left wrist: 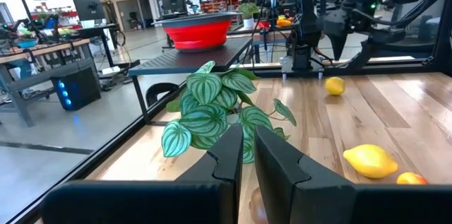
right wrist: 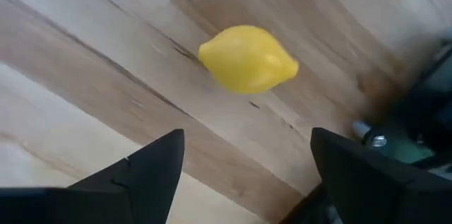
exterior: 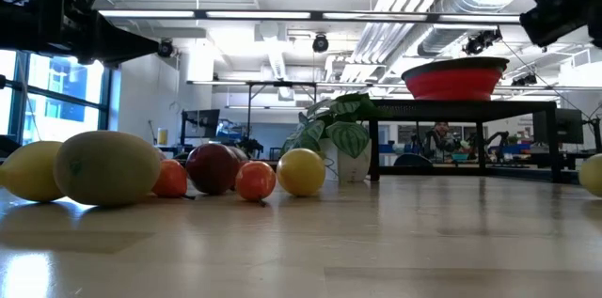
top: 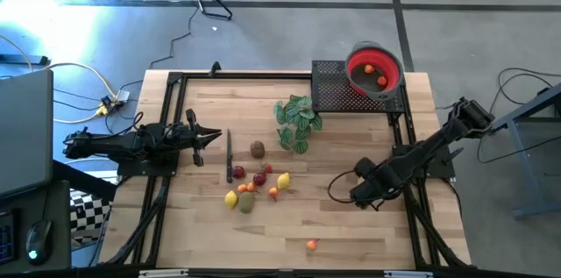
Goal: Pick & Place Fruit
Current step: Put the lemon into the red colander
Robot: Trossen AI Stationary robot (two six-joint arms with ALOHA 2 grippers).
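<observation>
Lemon (right wrist: 247,59) under right gripper (right wrist: 247,164) hidden from above by arm; fingers wide apart, empty. Left gripper (top: 213,137) pinched together, parked table-left.

Dark arms (top: 131,144), black cabling.

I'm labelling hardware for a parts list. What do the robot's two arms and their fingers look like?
Both arms are dark, near-black jointed links. The left gripper ends in narrow pointed fingers, blocky and matte black up close. The right gripper has broad, flat black fingers. No markings visible.
</observation>
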